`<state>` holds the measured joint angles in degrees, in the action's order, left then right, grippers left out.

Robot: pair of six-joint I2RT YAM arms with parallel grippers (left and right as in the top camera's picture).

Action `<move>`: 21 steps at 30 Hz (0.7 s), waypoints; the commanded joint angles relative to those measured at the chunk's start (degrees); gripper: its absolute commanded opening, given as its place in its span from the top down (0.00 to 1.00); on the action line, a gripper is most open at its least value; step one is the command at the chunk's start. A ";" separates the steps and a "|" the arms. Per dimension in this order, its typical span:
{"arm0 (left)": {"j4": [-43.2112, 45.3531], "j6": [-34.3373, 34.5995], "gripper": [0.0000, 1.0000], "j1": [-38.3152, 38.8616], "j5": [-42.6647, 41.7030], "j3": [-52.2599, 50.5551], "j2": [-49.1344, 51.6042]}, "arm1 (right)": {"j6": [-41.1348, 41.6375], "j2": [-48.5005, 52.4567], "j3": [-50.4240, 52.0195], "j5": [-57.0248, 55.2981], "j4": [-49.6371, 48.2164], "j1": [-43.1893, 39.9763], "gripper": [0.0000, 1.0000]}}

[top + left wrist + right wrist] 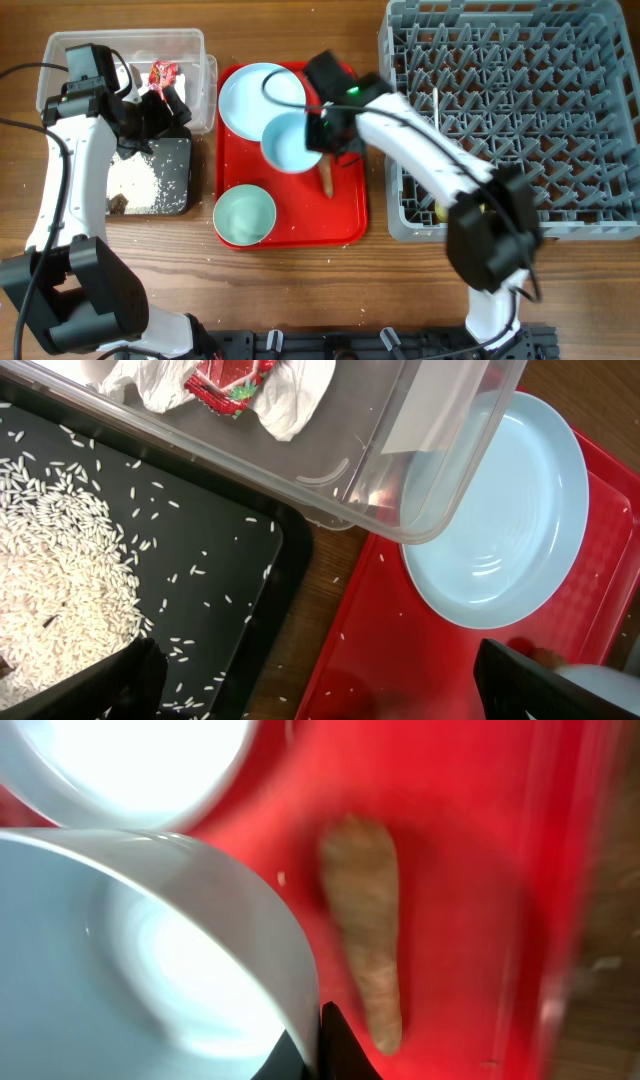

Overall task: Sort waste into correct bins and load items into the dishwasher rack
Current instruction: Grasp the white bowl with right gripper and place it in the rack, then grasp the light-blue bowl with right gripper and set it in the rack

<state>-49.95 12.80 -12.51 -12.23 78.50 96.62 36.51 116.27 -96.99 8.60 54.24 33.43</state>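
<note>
Right wrist: right gripper (318, 1052) clenched on the rim of a pale blue-green round bowl (150, 950). That thin pinch could slip, dropping it onto the brown stick-shaped food piece (366, 930).

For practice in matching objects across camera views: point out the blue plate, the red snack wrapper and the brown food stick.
Blue plate (510, 530): left wrist view, bare inner surface.
Red snack wrapper (228, 378): left wrist view, printed middle.
Brown food stick (365, 920): right wrist view, mid-length.
</note>
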 commanded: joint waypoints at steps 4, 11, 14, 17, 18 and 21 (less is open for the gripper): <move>-0.04 -0.33 0.00 -0.24 0.33 0.70 -1.36 | -8.17 -16.52 -2.73 -24.00 -0.92 -8.90 0.96; -0.02 -0.33 0.01 -0.24 0.31 0.70 -1.36 | -39.91 -8.57 -2.67 -75.03 -29.14 -13.38 0.96; -0.02 -0.33 0.00 -0.24 0.33 0.68 -1.36 | -66.16 1.97 -2.67 -81.48 -50.88 -14.75 0.96; -0.04 -0.33 0.00 -0.24 0.33 0.70 -1.36 | -77.00 8.37 -2.67 -84.63 -59.82 -14.75 0.96; -0.04 -0.33 0.00 -0.24 0.33 0.70 -1.36 | -76.85 9.42 -2.67 -84.63 -59.80 -14.78 0.96; -0.04 -0.33 0.00 -0.24 0.33 0.70 -1.36 | -76.76 11.82 -2.64 -82.03 -59.76 -14.75 0.96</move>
<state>-50.00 12.78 -12.51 -11.84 78.50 96.51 -37.43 126.74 -99.31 -72.73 -4.97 18.65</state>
